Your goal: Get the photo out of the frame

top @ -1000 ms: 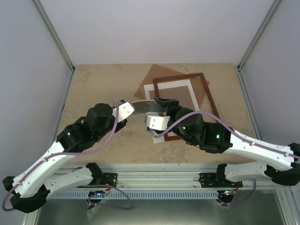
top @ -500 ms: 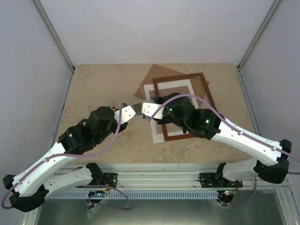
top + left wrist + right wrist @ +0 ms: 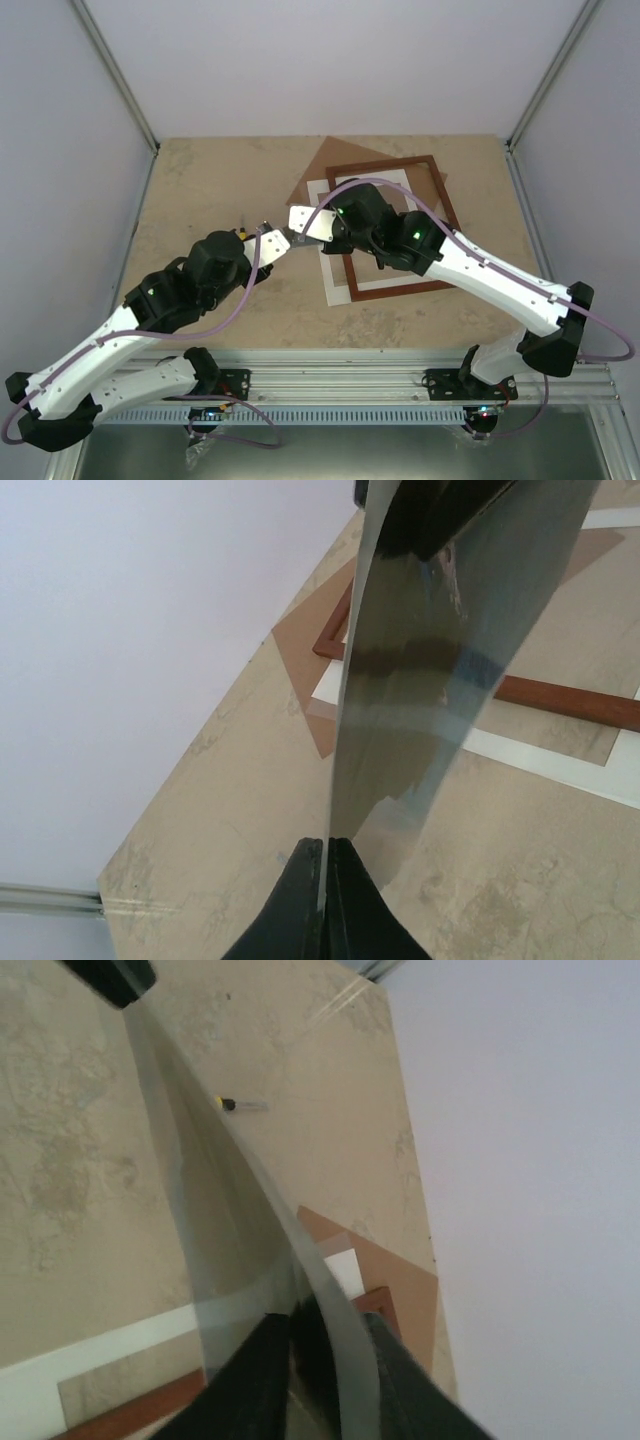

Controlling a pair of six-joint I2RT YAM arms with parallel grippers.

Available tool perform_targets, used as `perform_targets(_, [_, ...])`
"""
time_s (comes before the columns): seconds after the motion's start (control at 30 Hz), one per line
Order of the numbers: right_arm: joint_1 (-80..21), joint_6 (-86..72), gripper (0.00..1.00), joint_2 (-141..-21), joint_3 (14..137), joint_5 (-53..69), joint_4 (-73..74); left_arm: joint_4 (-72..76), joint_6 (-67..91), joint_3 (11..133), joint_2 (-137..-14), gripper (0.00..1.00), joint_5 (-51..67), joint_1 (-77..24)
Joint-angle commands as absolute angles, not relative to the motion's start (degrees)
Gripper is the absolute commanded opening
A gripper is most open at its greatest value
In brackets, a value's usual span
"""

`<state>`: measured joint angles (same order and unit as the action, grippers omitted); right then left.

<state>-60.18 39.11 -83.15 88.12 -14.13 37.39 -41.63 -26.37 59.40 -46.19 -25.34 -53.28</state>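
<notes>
The photo [image 3: 430, 660] is a thin glossy sheet, greyish with dark brown and blue patches. It hangs bowed in the air between both arms [image 3: 230, 1220]. My left gripper [image 3: 326, 850] is shut on its near edge, left of the frame in the top view [image 3: 272, 240]. My right gripper [image 3: 330, 1330] straddles the opposite edge with the sheet between its fingers and a narrow dark gap beside it, so it is still open [image 3: 298, 230]. The frame [image 3: 380, 163], reddish-brown wood, lies flat on the table behind the right arm.
A white mat sheet [image 3: 335, 290] lies under the frame, sticking out on its left and near sides. A plain brown backing board [image 3: 320, 160] pokes out behind them. A small yellow-tipped object [image 3: 235, 1105] lies on the table to the left.
The right arm has swung left and forward to the photo's free end, and its jaws have narrowed around it. The left gripper has kept its hold and shifted slightly right.
</notes>
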Motion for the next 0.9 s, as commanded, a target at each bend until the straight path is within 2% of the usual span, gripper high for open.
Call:
perform_targets(0.0, [-59.9, 37.6, 0.14, -84.8, 91.7, -11.9, 40.9, -39.4, -27.0, 58.8, -45.1, 0.0, -26.7, -53.7])
perform_targets(0.1, [-59.9, 37.2, 0.01, -85.5, 92.8, -11.2, 42.3, -39.1, -26.8, 58.8, -44.4, 0.0, -26.8, -53.7])
perform_targets(0.23, [-60.0, 36.0, 0.0, -85.5, 93.4, -11.3, 42.7, -37.9, -26.7, 58.7, -43.0, 0.01, -27.8, -53.7])
perform_targets(0.33, [-59.9, 34.8, 0.0, -85.7, 94.6, -11.5, 43.1, -36.5, -26.5, 58.3, -41.2, 0.14, -29.5, -53.7])
perform_targets(0.47, [-59.9, 31.6, 0.01, -86.7, 97.0, -13.3, 43.2, -32.9, -26.0, 57.0, -39.2, 0.37, -34.5, -53.7])
perform_targets(0.53, [-59.9, 28.9, 0.01, -88.3, 99.6, -13.4, 44.3, -30.8, -25.7, 56.1, -38.6, 0.51, -37.3, -53.7])
perform_targets(0.6, [-59.9, 25.9, 0.01, -89.9, 102.1, -12.1, 45.2, -28.8, -25.5, 55.7, -38.4, 0.55, -40.5, -53.6])
perform_targets(0.67, [-59.9, 22.6, 0.0, -91.3, 103.4, -11.9, 44.7, -25.2, -25.2, 55.0, -37.8, 0.64, -44.9, -53.3])
perform_targets(0.77, [-59.6, 16.5, 0.01, -92.5, 104.1, -13.5, 42.4, -18.1, -23.8, 53.6, -35.7, 0.71, -52.1, -51.0])
perform_targets(0.87, [-58.5, 13.2, 0.0, -94.2, 105.9, -11.7, 43.1, -10.9, -22.0, 51.7, -31.4, 0.8, -53.4, -47.6])
